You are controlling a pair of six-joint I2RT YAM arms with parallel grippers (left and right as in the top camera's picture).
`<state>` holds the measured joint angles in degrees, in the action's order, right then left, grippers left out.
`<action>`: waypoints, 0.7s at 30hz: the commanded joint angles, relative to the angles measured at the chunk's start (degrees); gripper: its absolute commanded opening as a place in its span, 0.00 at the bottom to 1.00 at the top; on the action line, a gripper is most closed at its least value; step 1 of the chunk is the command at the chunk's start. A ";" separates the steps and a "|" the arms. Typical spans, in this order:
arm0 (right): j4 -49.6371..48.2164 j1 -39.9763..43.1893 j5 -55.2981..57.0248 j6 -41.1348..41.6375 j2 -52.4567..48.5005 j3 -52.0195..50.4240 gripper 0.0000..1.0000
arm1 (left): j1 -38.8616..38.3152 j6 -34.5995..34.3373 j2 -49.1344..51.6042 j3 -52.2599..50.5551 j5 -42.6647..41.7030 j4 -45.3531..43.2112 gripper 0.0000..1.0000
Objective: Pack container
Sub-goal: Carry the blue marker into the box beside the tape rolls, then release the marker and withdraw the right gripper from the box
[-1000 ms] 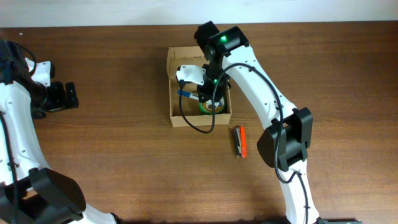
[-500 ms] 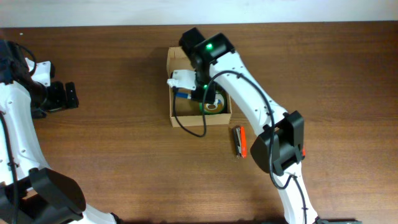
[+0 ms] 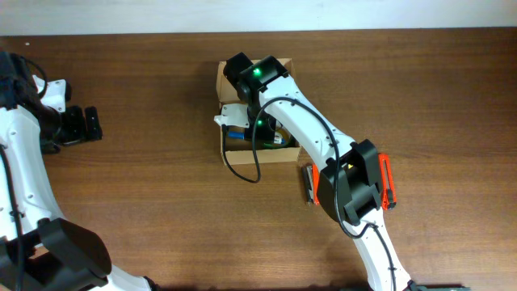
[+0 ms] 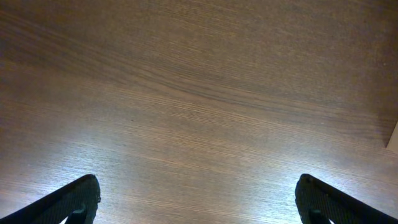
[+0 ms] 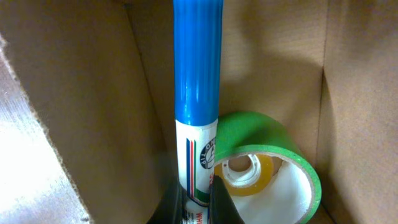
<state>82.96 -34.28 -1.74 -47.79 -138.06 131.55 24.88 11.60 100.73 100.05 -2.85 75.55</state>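
brown wood fills the left wrist view: the left tool (image 4: 199,202) hangs over the bare tabletop (image 4: 199,93) with its 2 fingers spread wide and nothing between them, well apart from the work. it has no part in this step and is best left parked there.

near the middle of the tabletop sits the container (image 3: 279,153), an open brown cardboard box, largely covered from above by the right arm. the right tool (image 5: 198,210) is down inside it, pinched narrow on the middle of a blue marker (image 5: 198,87), which runs alongside 1 cardboard wall. just right of the marker in the wrist view, touching it or nearly so, a green tape roll (image 5: 273,162) leans tilted in the corner.

the step in hand looks like laying the marker in the box. to do it well, i'd lower it flat into the gap between the wall and the roll and let go only once it rests on the floor. the fingers should spread just a little, so they don't shove the roll or snag the cardboard. then lift straight up so the box isn't dragged.

right of the container, an orange-and-black object (image 3: 308,182) lies on the tabletop, partly hidden by the arm; i can't tell what it is, though it is probably next to pack.
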 commanded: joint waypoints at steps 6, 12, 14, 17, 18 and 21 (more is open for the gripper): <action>-1.42 0.61 0.44 0.50 -0.26 -5.29 0.03 | 0.15 0.94 -0.57 -0.04 -0.81 -0.13 1.00; -3.54 0.59 0.48 0.83 -0.26 -9.38 0.04 | 0.15 0.94 -0.57 -0.04 -0.81 -0.13 1.00; -4.70 0.61 0.85 3.21 -0.26 -9.35 0.19 | 0.15 0.94 -0.57 -0.04 -0.81 -0.13 1.00; -5.62 0.61 0.96 5.05 -0.26 -9.35 0.29 | 0.15 0.94 -0.57 -0.04 -0.81 -0.13 1.00; -5.77 0.61 0.96 5.05 -0.26 -9.35 0.30 | 0.15 0.94 -0.57 -0.04 -0.81 -0.13 1.00; -6.75 0.61 0.94 5.73 -0.02 -9.25 0.28 | 0.15 0.94 -0.57 -0.04 -0.81 -0.13 1.00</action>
<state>77.67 -33.95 -1.48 -43.86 -137.10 123.72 24.88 11.60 100.73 100.05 -2.85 75.57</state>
